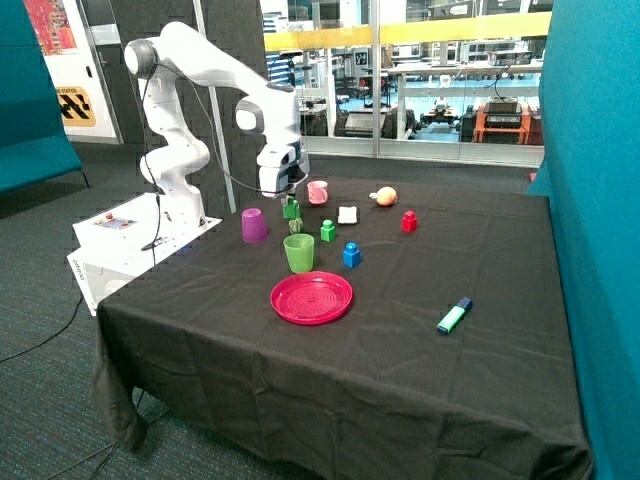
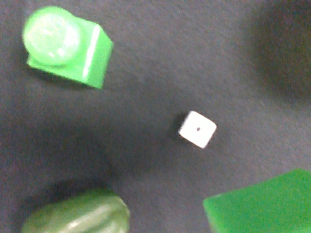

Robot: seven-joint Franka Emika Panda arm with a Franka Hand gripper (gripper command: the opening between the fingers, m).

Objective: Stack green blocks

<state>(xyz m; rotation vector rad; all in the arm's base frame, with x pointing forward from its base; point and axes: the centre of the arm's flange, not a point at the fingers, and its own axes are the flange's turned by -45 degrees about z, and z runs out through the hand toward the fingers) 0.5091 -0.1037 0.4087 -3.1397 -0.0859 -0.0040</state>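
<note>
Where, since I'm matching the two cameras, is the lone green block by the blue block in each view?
Outside view: the green block stands just behind the blue block, a little aside from the gripper, which hangs above the cloth.
Wrist view: it shows stud up, across from the white die.
Shared landmark: the dark green rounded thing near it.

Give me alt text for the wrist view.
Looking down on a dark cloth: a green block with a round stud, a small white die, the corner of another green block, and a rounded dark green object.
</note>
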